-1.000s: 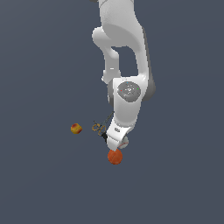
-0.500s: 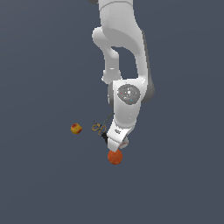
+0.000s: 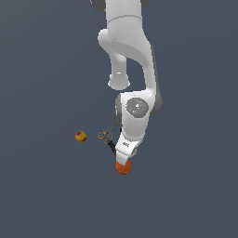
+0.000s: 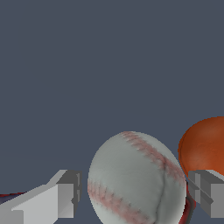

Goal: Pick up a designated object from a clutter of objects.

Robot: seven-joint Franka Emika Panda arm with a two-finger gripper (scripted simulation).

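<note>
Two spread fingers (image 4: 65,192) of the open tool (image 4: 138,194) straddle the white baseball (image 4: 135,179) on the counter, orange ball (image 4: 205,146) just beside it, so this looks like pre-grasp; next move: close, then lift.

Exterior view: looks from high up and well back, steeply down onto the flat dark grey-blue surface, taking in most of the white jointed arm (image 3: 132,83) and the small items at its tip.
Exterior view, nearness: far; items show as tiny spots, such as the small red-and-yellow ball (image 3: 81,136) and the brass-handled scissors (image 3: 106,135).
Wrist view: sits just behind the pincer (image 4: 133,194), low and very close, facing along the pale grey fingers (image 4: 48,199).
Wrist view, nearness: the white baseball with red stitching (image 4: 135,179) fills much of the frame.
Shared part: the plain orange ball (image 3: 123,168) (image 4: 205,146) beside the fingertips appears in both views.
</note>
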